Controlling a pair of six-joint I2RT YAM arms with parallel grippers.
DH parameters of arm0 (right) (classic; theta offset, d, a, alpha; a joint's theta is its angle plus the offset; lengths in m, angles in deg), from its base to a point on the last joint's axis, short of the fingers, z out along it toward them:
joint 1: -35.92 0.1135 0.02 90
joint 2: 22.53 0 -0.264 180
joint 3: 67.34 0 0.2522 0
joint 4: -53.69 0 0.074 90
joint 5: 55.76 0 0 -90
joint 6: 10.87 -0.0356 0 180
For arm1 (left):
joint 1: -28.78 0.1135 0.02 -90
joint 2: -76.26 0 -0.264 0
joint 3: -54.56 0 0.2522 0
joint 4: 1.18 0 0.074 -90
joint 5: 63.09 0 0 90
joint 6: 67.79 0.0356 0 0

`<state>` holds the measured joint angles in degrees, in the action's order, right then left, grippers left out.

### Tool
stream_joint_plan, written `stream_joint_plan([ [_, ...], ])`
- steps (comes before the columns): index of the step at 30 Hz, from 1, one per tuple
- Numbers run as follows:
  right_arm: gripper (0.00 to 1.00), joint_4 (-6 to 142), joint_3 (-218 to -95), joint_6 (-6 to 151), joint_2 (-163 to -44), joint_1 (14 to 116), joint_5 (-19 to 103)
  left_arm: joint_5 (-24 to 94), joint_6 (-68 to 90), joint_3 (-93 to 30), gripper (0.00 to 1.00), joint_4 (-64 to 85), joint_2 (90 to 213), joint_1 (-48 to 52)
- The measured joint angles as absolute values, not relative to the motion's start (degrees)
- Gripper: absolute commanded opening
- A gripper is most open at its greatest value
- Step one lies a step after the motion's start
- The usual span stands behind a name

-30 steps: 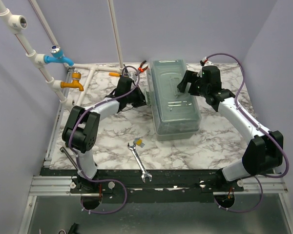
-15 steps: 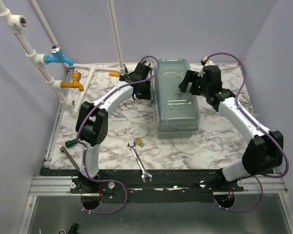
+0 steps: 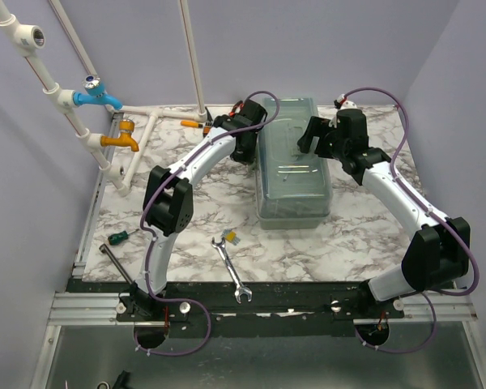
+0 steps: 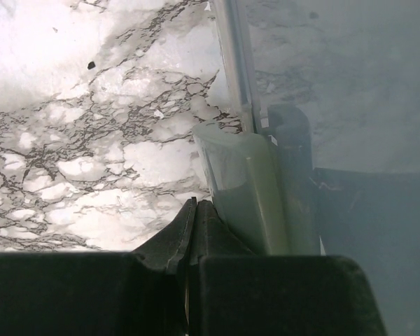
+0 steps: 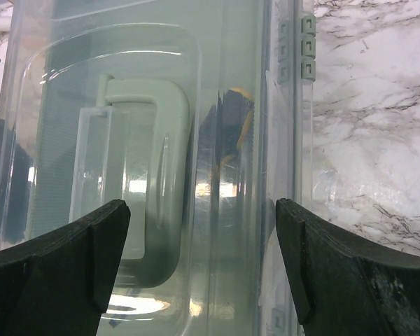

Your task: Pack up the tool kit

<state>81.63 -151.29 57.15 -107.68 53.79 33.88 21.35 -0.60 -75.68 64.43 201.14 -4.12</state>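
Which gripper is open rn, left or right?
The right gripper: its jaws are spread wide over the toolbox. The left gripper is shut, fingertips pressed together beside the box.

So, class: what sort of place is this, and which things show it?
Probably a robot test cell staged as a workshop: plain purple walls around a marble-print table, pipework with taps, a wrench and toolbox, left arm and right arm bolted at the edge.

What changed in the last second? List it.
The left gripper, shut, turned in place at the left side of the toolbox, whose far end shifted slightly right; a green screwdriver is uncovered. The right gripper, open over the lid, and the wrench stayed put.
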Motion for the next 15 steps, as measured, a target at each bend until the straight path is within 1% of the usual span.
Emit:
stream_joint_plan([
  [15,0.9,81.54,-151.21,57.15,-107.65,53.66,33.8,19.82,-2.43,-74.68,0.0,62.38,201.86,-4.45],
])
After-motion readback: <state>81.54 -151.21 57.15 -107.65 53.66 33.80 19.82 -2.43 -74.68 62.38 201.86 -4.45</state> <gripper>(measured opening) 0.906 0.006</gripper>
